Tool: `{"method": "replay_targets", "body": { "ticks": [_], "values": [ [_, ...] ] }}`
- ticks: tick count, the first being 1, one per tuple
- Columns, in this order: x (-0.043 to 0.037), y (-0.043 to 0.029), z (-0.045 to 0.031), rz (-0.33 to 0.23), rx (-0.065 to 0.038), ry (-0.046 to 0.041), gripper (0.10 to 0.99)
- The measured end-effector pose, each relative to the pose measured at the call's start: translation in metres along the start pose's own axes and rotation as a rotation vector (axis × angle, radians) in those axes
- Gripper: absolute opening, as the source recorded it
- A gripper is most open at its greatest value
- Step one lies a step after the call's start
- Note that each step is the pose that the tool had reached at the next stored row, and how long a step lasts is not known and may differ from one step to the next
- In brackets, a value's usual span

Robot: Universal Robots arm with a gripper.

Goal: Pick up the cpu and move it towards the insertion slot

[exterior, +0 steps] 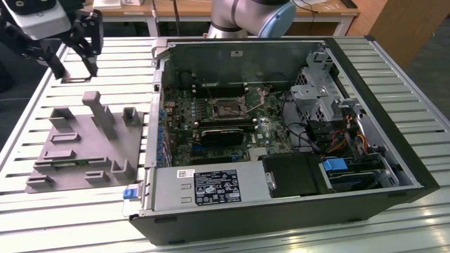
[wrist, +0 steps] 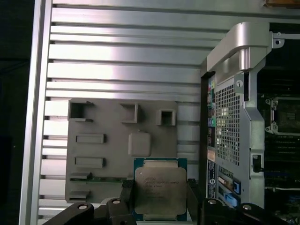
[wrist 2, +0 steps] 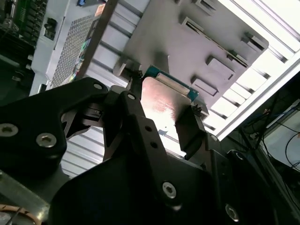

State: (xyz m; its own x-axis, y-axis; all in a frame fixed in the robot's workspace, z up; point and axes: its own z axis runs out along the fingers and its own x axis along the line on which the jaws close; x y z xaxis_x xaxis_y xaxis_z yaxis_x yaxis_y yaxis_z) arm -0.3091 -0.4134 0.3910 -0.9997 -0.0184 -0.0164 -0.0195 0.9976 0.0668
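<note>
The cpu point(wrist: 160, 187), a flat square chip with a silver top and green rim, sits between my gripper's point(wrist: 160, 202) two black fingers, which are shut on its opposite edges. In the second wrist view the cpu point(wrist 2: 164, 105) shows its shiny face between the fingers point(wrist 2: 191, 123). In the exterior view the gripper point(exterior: 72, 73) hangs over the table's far corner at the exterior view's left, with the cpu point(exterior: 76, 79) at its tips, above and behind the grey tray point(exterior: 84, 147). The insertion slot point(exterior: 228, 108), a dark socket in a silver bracket, lies on the motherboard inside the open case, near the exterior view's middle.
The open computer case point(exterior: 281, 211) lies on the slatted metal table point(exterior: 42, 221), with its side wall point(exterior: 156, 89) between tray and motherboard. The tray point(wrist: 108, 154) has upright posts point(exterior: 98, 113). A black heatsink block point(exterior: 221, 138), cables and drive bays point(exterior: 338, 132) surround the slot. The arm's base point(exterior: 246, 16) stands behind.
</note>
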Motion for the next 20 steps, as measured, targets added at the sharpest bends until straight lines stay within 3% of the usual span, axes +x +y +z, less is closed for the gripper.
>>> {"method": "replay_targets", "body": {
  "ticks": [20],
  "values": [
    [-0.0817, -0.0016, 0.0012, 0.000, 0.000, 0.0000, 0.537]
  ]
}}
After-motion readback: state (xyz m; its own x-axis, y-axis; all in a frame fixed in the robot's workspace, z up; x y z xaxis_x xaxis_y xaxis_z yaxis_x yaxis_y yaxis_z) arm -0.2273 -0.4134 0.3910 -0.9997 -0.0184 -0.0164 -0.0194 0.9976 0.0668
